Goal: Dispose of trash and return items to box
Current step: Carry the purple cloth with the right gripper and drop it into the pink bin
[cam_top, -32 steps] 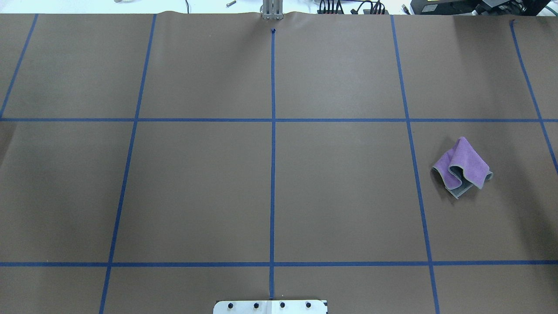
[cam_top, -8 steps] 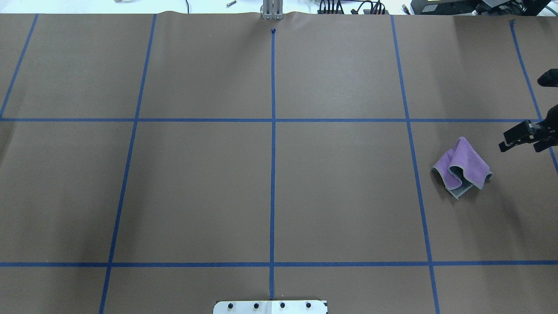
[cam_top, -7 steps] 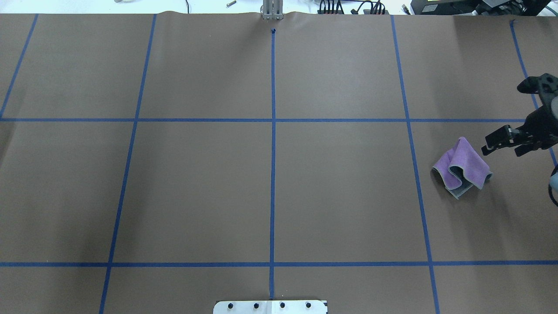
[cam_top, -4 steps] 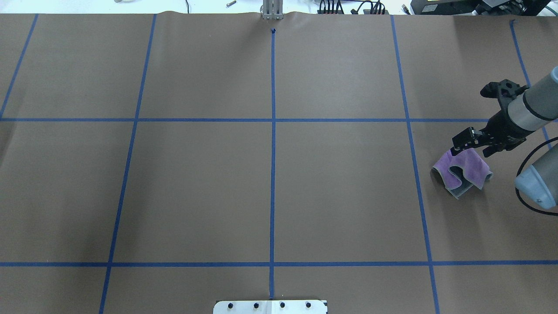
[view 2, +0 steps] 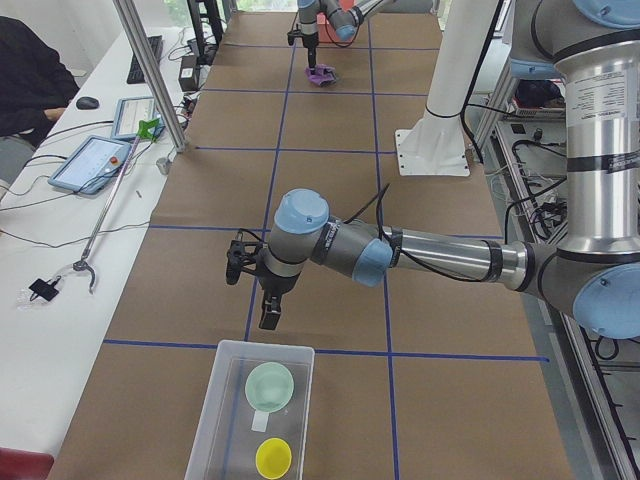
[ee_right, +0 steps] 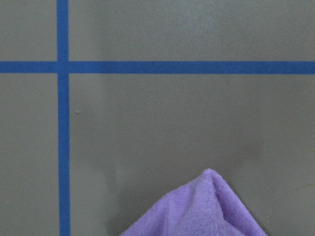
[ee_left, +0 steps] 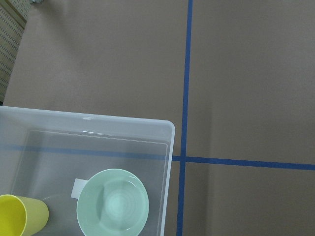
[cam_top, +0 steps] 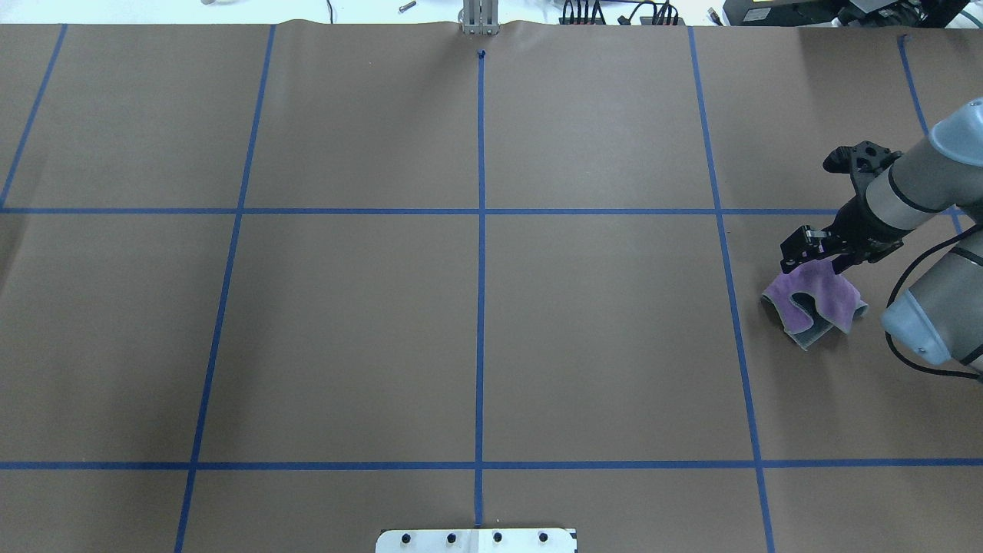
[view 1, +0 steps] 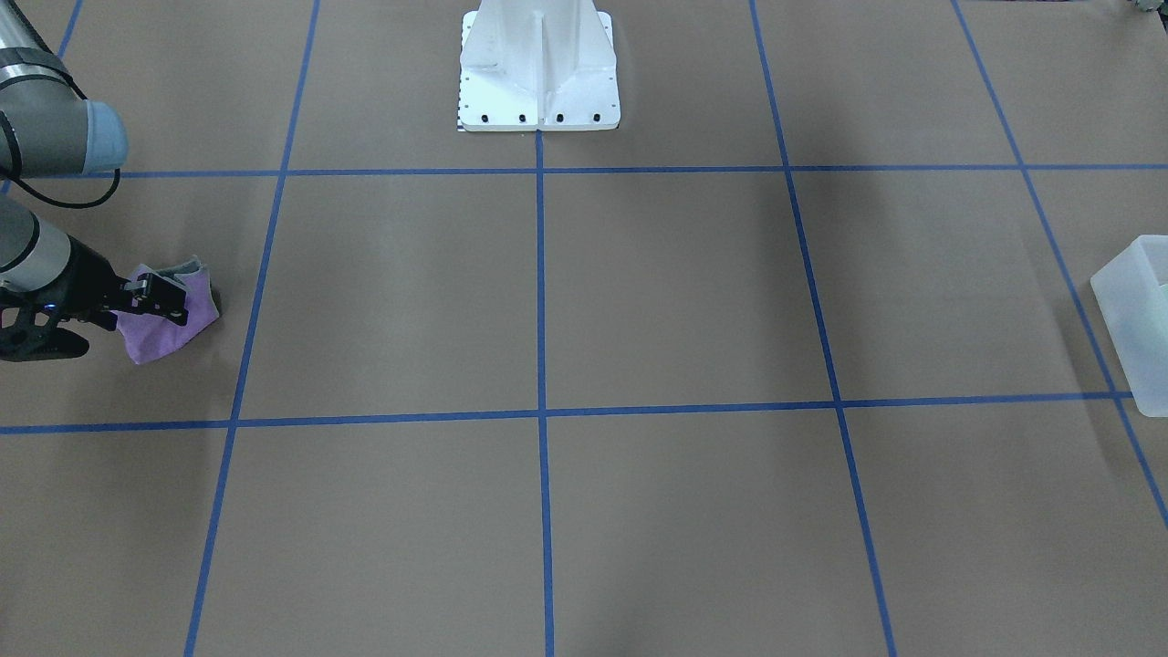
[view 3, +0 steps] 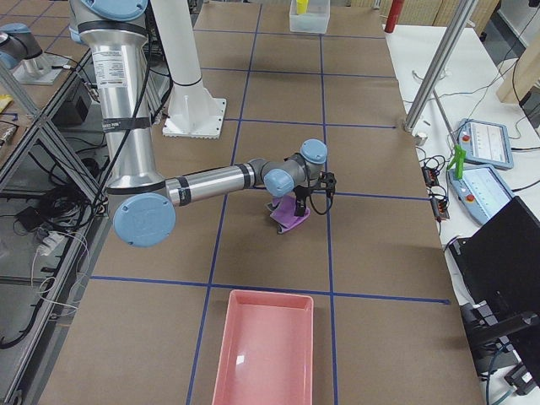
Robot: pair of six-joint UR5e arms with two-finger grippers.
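The right pincer, jaws apart, hangs at the crumpled purple microfibre cloth; closing on only its raised peak risks the fold slipping free.

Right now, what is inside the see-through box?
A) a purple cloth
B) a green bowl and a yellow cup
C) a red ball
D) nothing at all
B: the left wrist view shows the green bowl and the yellow cup sitting inside the box, while the purple cloth lies out on the table.
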